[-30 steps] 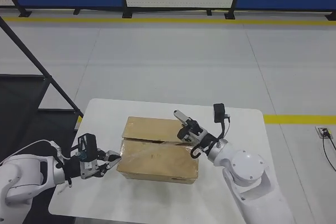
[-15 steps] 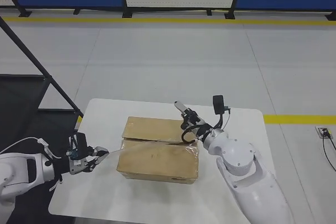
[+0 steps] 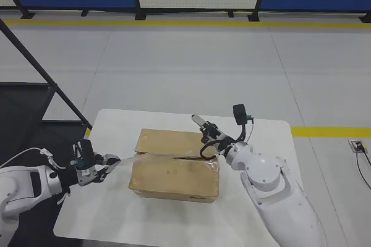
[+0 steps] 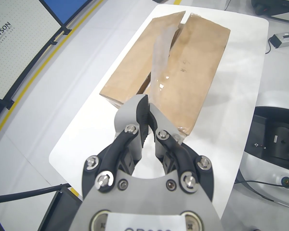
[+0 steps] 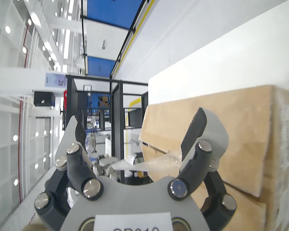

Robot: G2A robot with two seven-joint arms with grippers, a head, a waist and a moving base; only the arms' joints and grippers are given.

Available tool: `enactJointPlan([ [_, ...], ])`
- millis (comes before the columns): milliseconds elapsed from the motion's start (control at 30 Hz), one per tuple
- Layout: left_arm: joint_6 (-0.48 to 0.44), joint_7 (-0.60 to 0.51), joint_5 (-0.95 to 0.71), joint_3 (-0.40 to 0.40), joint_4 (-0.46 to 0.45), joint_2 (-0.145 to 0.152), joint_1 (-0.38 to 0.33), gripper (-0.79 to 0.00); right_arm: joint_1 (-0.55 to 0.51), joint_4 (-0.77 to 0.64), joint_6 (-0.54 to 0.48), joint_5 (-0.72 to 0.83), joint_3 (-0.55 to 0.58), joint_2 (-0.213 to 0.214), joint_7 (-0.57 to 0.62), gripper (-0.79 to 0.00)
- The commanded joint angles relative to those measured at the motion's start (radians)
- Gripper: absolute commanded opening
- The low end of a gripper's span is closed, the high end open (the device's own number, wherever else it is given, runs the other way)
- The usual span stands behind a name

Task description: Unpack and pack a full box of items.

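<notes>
Left wrist view: tape (image 4: 160, 56), judged flimsy and sticky, is pinched at its free end by the left gripper (image 4: 147, 100), the right gripper (image 5: 137, 115) being spread wide.

The top view looks steeply down from above the arms, taking in the white rounded tabletop (image 3: 120, 210) and the brown cardboard box (image 3: 173, 179). The left wrist view sits close behind the left tool (image 4: 146, 102), facing along the box's length. The right wrist view, past the right tool (image 5: 137, 116), faces the same box and clear tape strip (image 5: 159, 163) from the opposite end, very near.
</notes>
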Motion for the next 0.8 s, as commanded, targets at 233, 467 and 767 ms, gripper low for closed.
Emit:
enactJointPlan([
  [233, -0.015, -0.038, -0.002, 0.037, 0.006, -0.010, -0.053, -0.785, 0.310, 0.475, -0.705, 0.037, 0.022, 0.032, 0.642, 0.000],
  [467, -0.009, -0.058, -0.012, 0.050, 0.020, -0.016, -0.080, -0.785, 0.310, 0.475, -0.705, 0.037, 0.022, 0.032, 0.642, 0.000],
  [767, 0.000, -0.072, -0.026, 0.073, 0.023, -0.025, -0.108, -0.785, 0.198, 0.295, -0.745, -0.345, -0.025, 0.050, 0.421, 0.000],
])
